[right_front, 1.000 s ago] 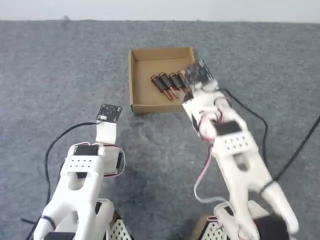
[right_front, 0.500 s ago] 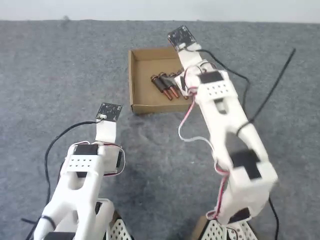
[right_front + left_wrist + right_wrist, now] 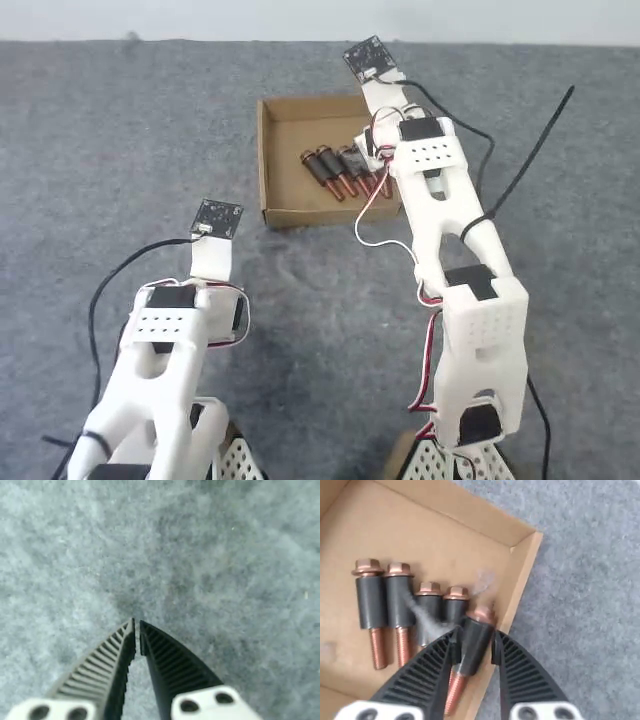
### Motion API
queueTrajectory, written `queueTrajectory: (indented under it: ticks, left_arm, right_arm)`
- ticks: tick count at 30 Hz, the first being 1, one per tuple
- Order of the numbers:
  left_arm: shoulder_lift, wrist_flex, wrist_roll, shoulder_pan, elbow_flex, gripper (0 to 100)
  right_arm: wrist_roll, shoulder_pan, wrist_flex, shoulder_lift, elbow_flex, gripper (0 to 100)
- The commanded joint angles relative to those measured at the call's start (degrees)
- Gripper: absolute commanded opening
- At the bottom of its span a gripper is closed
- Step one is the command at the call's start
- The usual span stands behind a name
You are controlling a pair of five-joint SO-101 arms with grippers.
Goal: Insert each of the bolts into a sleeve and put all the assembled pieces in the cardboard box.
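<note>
Sleeved bolt (image 3: 476,631) is between the part-open jaws of the right gripper (image 3: 474,639), inside the cardboard box (image 3: 522,570) near the wall, its thread partly hidden behind the jaws. Five assembled pieces (image 3: 400,600) are lying inside. Left gripper (image 3: 137,626) — clenched, empty — is being held above carpet (image 3: 225,555).

Readable text: none.
cardboard box (image 3: 265,165): plain walls and floor, no print.
sleeved bolts (image 3: 370,602): no marks legible on heads or sleeves.
circuit boards (image 3: 374,58) on the arms' wrists: markings too small to read.
</note>
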Motion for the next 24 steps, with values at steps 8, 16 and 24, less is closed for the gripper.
queueTrajectory:
  ticks: [8,16,24]
  left_arm:
    - [-0.35,-1.05,-0.18,-0.18,-2.24,1]
    - [-0.53,-3.6,-0.18,-0.26,-1.71,1]
    - [-18.11,-4.4,-0.26,-0.26,6.81,1]
  right_arm:
    - [-4.4,0.84,10.59,-9.19,-3.43,5.0]
    - [-4.4,0.84,26.15,-18.24,-3.16,0.6]
    - [-4.4,0.92,37.67,-24.22,-3.08,0.6]
